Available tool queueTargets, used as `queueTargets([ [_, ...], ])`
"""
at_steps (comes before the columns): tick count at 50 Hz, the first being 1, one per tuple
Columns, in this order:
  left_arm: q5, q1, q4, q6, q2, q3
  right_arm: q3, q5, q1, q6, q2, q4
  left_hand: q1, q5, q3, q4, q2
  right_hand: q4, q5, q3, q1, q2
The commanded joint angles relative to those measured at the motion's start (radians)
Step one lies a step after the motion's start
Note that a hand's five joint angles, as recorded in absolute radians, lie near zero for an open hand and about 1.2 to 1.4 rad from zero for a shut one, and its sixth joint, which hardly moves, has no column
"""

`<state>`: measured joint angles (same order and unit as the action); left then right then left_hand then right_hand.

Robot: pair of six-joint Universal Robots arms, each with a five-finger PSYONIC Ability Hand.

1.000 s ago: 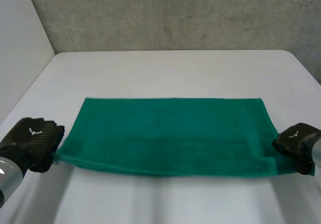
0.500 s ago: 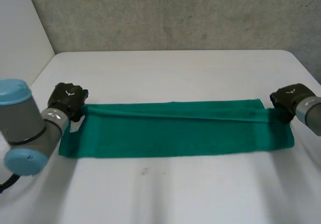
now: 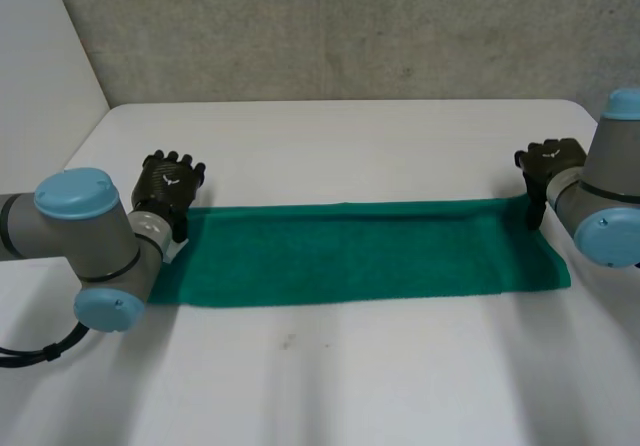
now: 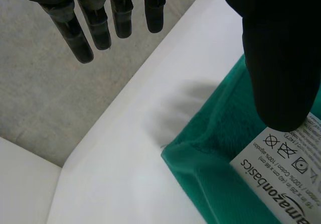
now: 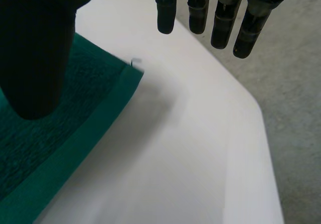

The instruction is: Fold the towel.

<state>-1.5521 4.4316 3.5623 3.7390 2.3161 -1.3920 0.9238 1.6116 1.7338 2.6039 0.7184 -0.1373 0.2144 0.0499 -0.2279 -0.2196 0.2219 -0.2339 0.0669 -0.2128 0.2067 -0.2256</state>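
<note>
A green towel (image 3: 360,251) lies on the white table (image 3: 340,146), folded once into a long band. My left hand (image 3: 168,183) hovers at the towel's far left corner, open; in the left wrist view its fingers (image 4: 90,18) are straight and apart from the thumb, above the corner (image 4: 200,148) with its white care label (image 4: 286,179). My right hand (image 3: 548,163) hovers at the far right corner, open too. In the right wrist view its fingers (image 5: 210,13) hang straight over bare table past the towel's corner (image 5: 100,93).
A grey concrete wall (image 3: 340,26) stands behind the table's far edge. A white wall (image 3: 40,96) runs along the left side. The table's far right corner (image 5: 251,113) is near my right hand.
Both hands carried the near edge of the towel over to its far edge, folding it in half lengthwise. They then let go and opened, moving a little beyond the far corners.
</note>
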Motion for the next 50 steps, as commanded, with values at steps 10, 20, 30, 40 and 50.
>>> queueTargets([
  [10,-0.002,-0.009,-0.002,-0.008,-0.029,-0.01,0.03,-0.067,0.003,-0.061,0.009,0.005,-0.019,-0.029,0.032,0.024,-0.026,0.059,-0.067,0.038,-0.032,0.051],
  [20,-0.006,-0.014,-0.011,-0.018,-0.084,-0.058,0.117,-0.036,-0.008,0.016,0.007,0.303,-0.024,-0.034,0.038,0.03,-0.032,0.059,-0.067,0.038,-0.032,0.051],
  [30,-0.008,-0.006,-0.017,-0.185,-0.256,-0.19,0.446,-0.206,-0.036,0.031,0.305,0.147,-0.036,-0.046,0.05,0.041,-0.044,0.059,-0.067,0.038,-0.032,0.051],
  [40,-0.002,0.003,-0.017,-0.314,-0.374,-0.32,0.682,-0.329,-0.146,0.013,0.408,0.139,-0.039,-0.049,0.053,0.044,-0.047,-0.013,0.005,-0.034,0.04,-0.021],
  [50,0.003,0.003,-0.017,-0.315,-0.38,-0.355,0.708,-0.334,-0.181,0.01,0.382,0.222,-0.039,-0.049,0.053,0.044,-0.047,-0.265,0.257,-0.286,0.292,-0.273],
])
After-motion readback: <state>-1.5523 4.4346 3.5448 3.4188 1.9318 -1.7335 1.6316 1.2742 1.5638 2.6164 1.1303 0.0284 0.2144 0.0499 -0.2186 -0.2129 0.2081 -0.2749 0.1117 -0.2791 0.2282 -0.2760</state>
